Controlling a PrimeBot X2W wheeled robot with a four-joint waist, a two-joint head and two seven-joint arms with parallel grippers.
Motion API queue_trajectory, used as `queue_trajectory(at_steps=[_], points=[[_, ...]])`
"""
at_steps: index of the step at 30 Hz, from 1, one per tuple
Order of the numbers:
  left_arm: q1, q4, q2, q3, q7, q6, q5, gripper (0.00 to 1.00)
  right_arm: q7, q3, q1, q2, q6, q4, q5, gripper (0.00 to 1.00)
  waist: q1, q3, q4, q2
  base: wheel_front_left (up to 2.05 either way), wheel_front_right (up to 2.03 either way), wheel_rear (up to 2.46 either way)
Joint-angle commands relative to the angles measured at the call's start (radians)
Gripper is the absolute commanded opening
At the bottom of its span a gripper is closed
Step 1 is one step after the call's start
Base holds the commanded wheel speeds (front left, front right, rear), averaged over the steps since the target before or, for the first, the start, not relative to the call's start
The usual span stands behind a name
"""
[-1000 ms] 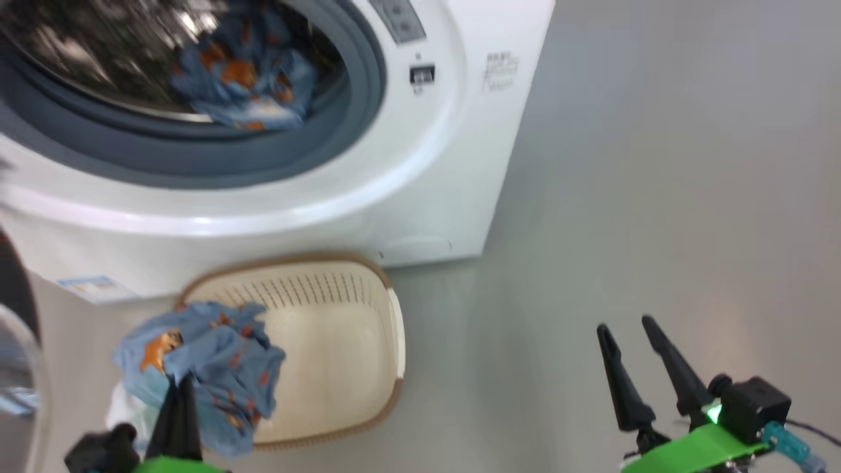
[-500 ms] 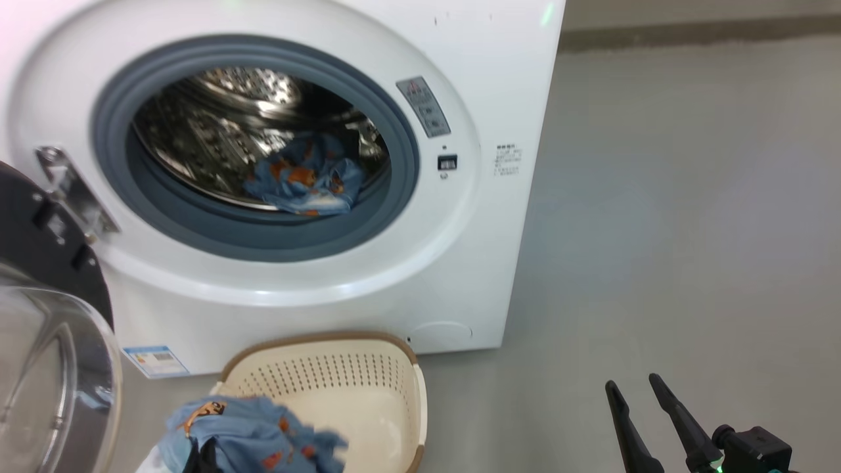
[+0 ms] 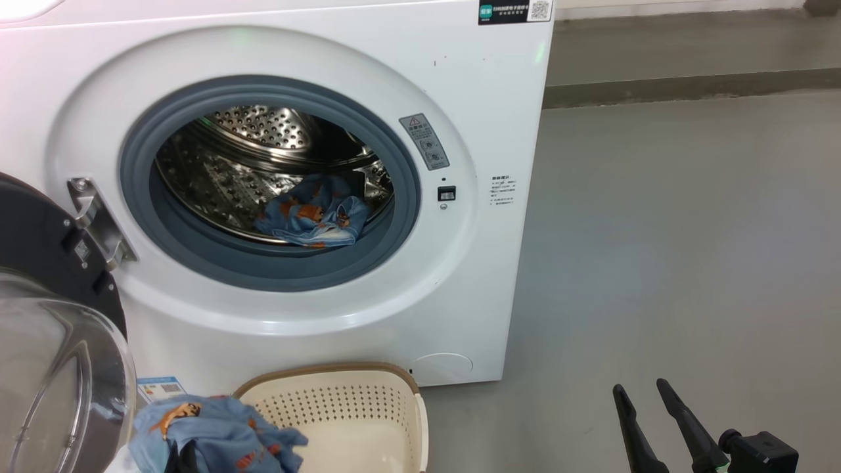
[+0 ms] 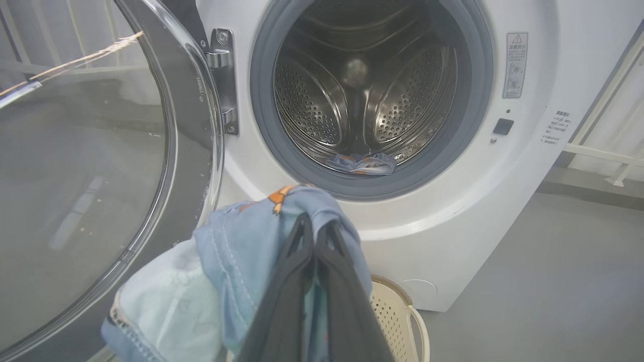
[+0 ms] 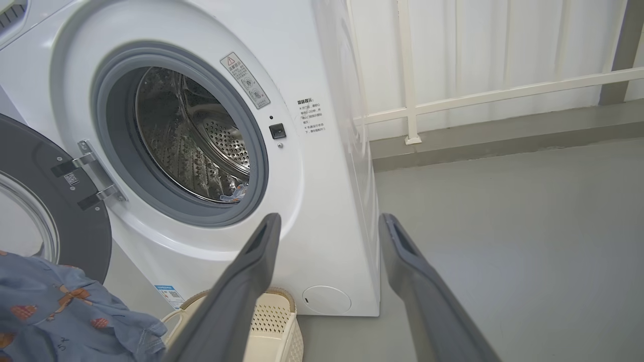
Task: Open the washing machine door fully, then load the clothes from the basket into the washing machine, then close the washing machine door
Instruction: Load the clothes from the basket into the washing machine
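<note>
Left end effector [image 4: 316, 227] is clamped on 1 piece of clothes [image 4: 236, 251] by the basket [image 3: 328, 370]; I'd lift it over the gasket [image 3: 263, 276] and drop it deep in the drum [image 3: 256, 128]. Right end effector [image 3: 640, 389] is wide open, empty; count: 2 pieces, 1 already in the drum, 1 basket.

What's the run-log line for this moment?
phase: loading | washing machine door: open | left gripper: shut on clothes, by basket | right gripper: open, empty | drum: one garment inside
</note>
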Motion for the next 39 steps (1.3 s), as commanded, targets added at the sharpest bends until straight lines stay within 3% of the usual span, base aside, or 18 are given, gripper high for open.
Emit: queue_trajectory(at_steps=[1,39], points=[[-0.018,-0.034,0.009,0.035,-0.007,-0.004,0.007,0.00,-0.005,0.021,-0.009,-0.004,0.002,-0.022,-0.002,1.00,0.0001,0.000,-0.003,0.0000,0.00,0.00,0.00],[-0.058,-0.055,0.009,-0.002,-0.007,-0.008,-0.019,0.00,-0.005,0.018,-0.026,0.009,0.002,-0.013,-0.006,1.00,0.0001,0.036,-0.034,0.0000,0.00,0.00,0.00]])
